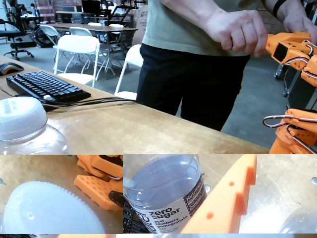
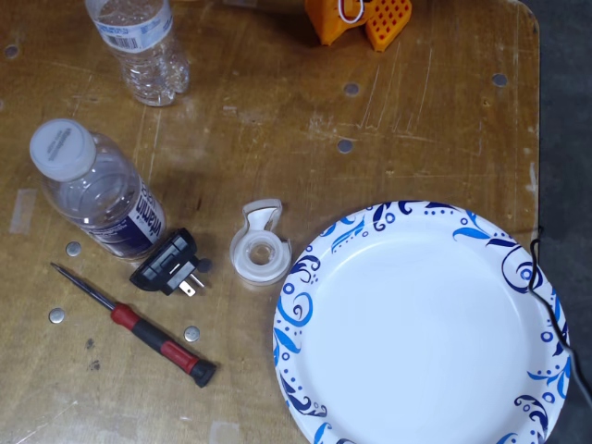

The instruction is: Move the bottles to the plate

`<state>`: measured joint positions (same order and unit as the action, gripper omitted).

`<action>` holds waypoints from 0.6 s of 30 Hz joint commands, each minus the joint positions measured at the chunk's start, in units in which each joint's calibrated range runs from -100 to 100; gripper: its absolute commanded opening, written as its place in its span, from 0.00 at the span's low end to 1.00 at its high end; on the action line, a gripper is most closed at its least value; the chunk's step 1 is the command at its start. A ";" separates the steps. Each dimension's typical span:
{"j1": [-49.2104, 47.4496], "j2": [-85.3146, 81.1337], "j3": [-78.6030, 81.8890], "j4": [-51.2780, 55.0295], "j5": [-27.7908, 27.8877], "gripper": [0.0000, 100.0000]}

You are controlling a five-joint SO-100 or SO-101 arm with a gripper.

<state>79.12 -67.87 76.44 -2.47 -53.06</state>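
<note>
The gripper point(image 2: 363, 20) is out of the fixed view; the orange part at the top edge, right of centre, is an arm's base. The gripper's jaws stand open; the ribbed bottle's white cap is between them, not yet gripped. Both bottles lie on the left of that frame, close to the pincer: the ribbed bottle point(image 2: 139, 46) sits in the upper left, nearer the gripper, running roughly top to bottom of the frame, its upper part cut by the frame edge. The blue-label bottle point(image 2: 97, 190) lies at middle left, its long axis slanting from the white cap at upper left down to the lower right. The plate point(image 2: 324, 277) fills the lower right, empty, well apart from both. A tape dispenser point(image 2: 259, 242), a black plug point(image 2: 169, 264) and a screwdriver point(image 2: 134, 324) lie between the bottles and the plate. The arm is reaching out to the ribbed bottle's cap. The wrist view is a patchwork; a blue-label bottle point(image 1: 163, 193) appears close beside an orange finger, and a person's hand point(image 1: 237, 29) holds another orange arm.
</note>
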 commanded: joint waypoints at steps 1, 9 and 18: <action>0.71 0.25 -0.67 -1.10 -0.15 0.47; 2.22 0.75 -0.76 -1.10 -0.20 0.15; 5.03 0.84 -0.40 -1.10 -0.20 0.01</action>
<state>83.23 -67.20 76.44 -2.55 -53.37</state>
